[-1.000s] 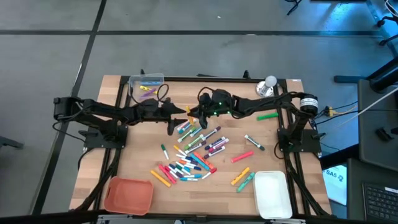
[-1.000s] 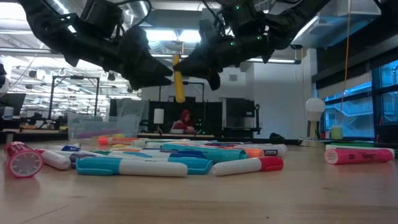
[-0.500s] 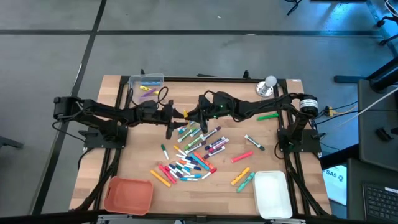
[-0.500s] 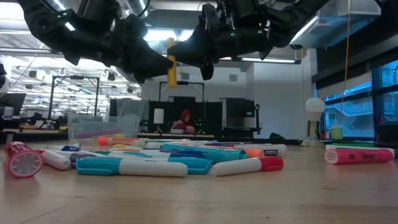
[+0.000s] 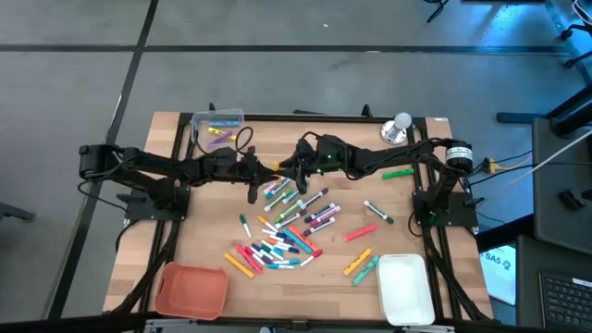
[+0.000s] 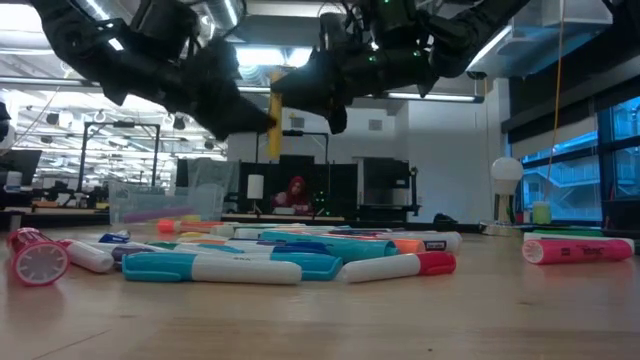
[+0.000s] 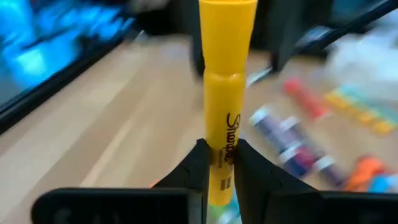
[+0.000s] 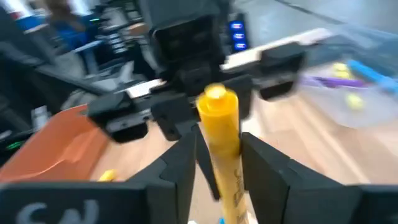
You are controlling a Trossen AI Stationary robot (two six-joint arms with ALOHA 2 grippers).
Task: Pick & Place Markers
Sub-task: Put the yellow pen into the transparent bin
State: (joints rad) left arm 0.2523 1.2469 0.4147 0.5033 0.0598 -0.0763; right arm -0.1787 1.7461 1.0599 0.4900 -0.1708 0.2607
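Note:
A yellow marker (image 6: 273, 115) stands upright in the air above the table's far middle, between my two grippers. My left gripper (image 7: 221, 163) comes from the left and is shut on it. My right gripper (image 8: 217, 163) comes from the right. Its fingers stand open on either side of the same marker, with a gap showing on one side. In the high view the marker (image 5: 275, 169) is a small spot between the two grippers. Many more markers (image 5: 291, 222) lie in a loose heap on the wooden table (image 5: 213, 213) below. My left gripper pinches the yellow marker's barrel (image 7: 219, 142) between its two fingers, on the lower part at the printed lettering. The fingers come level from the table's left and lie across the marker. The marker stands upright, lifted clear of the table.
A clear bin (image 5: 218, 125) holding a few markers stands at the far left, and a white bulb-shaped lamp at the far right. An orange tray (image 5: 191, 289) lies near left, a white tray (image 5: 405, 289) near right. Stray markers (image 5: 399, 172) lie to the right of the heap.
My right gripper has carried the yellow marker a little toward the table's left and up, to my left gripper. My left gripper has come onto the marker's lower part and taken hold. The marker has stayed upright and clear of the table.

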